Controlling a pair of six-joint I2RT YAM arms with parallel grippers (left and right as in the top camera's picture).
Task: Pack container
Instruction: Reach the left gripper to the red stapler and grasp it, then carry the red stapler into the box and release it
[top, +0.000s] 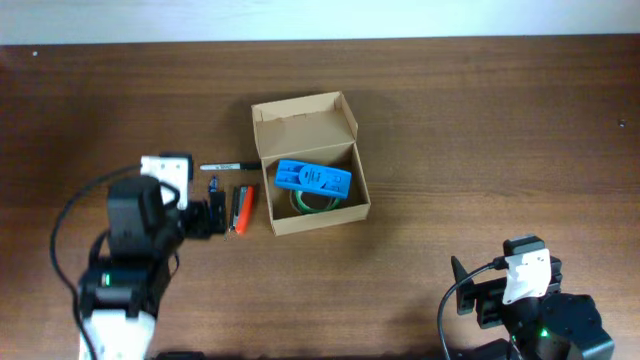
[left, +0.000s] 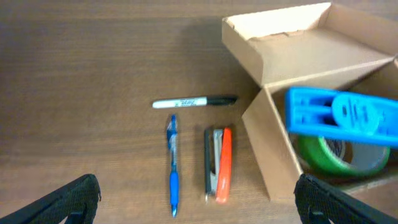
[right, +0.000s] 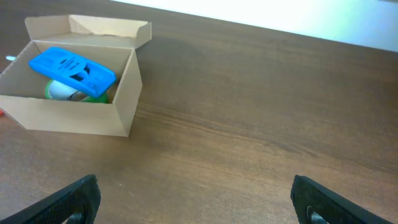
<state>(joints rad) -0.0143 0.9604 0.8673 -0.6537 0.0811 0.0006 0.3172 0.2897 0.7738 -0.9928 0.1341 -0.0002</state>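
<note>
The tan cardboard container (top: 345, 205) stands open near the table's middle, lid flap (top: 300, 125) tilted back. Inside lie a flat blue plastic case (top: 313, 178) over a green tape roll (top: 312, 203); both also show in the left wrist view (left: 339, 115) and right wrist view (right: 71, 68). Left of the box lie a black-capped marker (left: 194, 101), a blue pen (left: 173, 165) and an orange-and-black stapler (left: 217, 163). My left gripper (left: 196, 202) is open and empty well above the table, in front of the pen and stapler. My right gripper (right: 196, 202) is open and empty at the front right, far from the box.
The dark wooden table (top: 480, 130) runs to a pale wall edge at the back. The left arm's body (top: 135, 240) sits at the front left, the right arm's base (top: 530, 300) at the front right.
</note>
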